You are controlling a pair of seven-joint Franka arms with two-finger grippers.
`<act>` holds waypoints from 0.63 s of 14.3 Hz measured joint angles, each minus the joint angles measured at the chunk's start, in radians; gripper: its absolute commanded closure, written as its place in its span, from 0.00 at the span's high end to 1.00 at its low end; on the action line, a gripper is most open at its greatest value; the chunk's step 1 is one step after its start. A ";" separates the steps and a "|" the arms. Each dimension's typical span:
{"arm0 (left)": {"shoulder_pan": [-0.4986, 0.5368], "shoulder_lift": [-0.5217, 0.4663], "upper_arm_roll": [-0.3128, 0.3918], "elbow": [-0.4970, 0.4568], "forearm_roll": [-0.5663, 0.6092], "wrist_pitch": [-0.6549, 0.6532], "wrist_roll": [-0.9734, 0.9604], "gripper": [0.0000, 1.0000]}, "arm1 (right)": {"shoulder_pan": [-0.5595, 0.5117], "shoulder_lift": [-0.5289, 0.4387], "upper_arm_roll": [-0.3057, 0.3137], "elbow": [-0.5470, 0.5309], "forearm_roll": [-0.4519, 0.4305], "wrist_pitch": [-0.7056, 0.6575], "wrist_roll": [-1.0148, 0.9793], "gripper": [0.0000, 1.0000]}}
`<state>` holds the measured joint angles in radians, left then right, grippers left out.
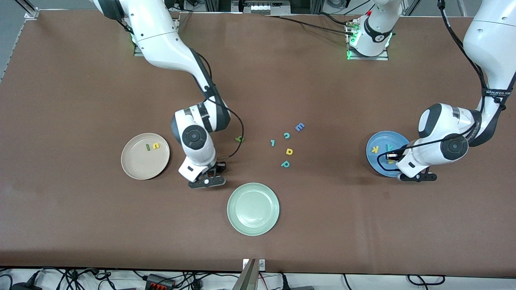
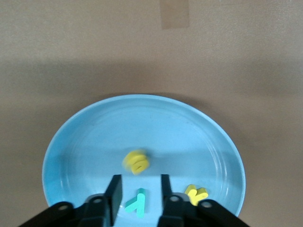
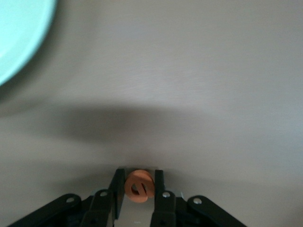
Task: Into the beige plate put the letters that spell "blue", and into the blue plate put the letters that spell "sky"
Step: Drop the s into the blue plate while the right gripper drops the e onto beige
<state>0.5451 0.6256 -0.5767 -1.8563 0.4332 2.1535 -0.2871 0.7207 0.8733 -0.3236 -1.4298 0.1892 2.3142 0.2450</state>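
Orange "e" (image 3: 139,185) pinched in my right gripper (image 3: 139,189) over bare table, left gripper (image 2: 140,191) parted above blue plate (image 2: 85,142), yellow "s" (image 2: 136,161) loose below.

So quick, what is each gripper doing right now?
Left gripper: open over the blue plate, holding nothing; the yellow "s" lies in the plate.
Right gripper: shut on the orange "e".

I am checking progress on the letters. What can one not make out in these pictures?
- Yellow letter in the blue plate: blurred in the left wrist view, shape unreadable.
- Same plate, front view: partly covered by the left arm.
- Orange "e" in the right gripper: unseen in the front view.
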 measured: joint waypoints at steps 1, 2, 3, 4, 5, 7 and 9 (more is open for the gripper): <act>-0.001 0.000 -0.002 0.001 0.000 0.000 0.000 1.00 | -0.024 -0.022 -0.001 0.000 0.000 -0.054 -0.001 0.12; -0.002 0.000 -0.003 0.003 0.000 0.000 0.000 1.00 | -0.047 -0.052 -0.003 -0.002 0.000 -0.124 -0.010 0.12; -0.003 -0.001 -0.006 0.005 0.000 0.000 0.000 1.00 | -0.070 -0.088 -0.005 -0.007 0.000 -0.202 -0.032 0.12; -0.003 -0.002 -0.010 0.010 0.000 0.000 0.000 1.00 | -0.095 -0.129 -0.008 -0.021 0.000 -0.270 -0.064 0.12; -0.003 -0.007 -0.014 0.017 0.000 -0.002 0.000 1.00 | -0.122 -0.172 -0.011 -0.051 0.000 -0.314 -0.098 0.12; -0.005 -0.024 -0.020 0.050 0.000 -0.034 0.000 1.00 | -0.180 -0.253 -0.021 -0.150 -0.001 -0.336 -0.164 0.12; -0.008 -0.039 -0.036 0.127 0.000 -0.122 0.001 1.00 | -0.232 -0.300 -0.032 -0.246 -0.002 -0.329 -0.220 0.12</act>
<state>0.5373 0.5861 -0.6132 -1.7292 0.4337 2.0318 -0.2857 0.4884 0.5731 -0.3557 -1.6756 0.1875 1.9849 0.0250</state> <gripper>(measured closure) 0.000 0.714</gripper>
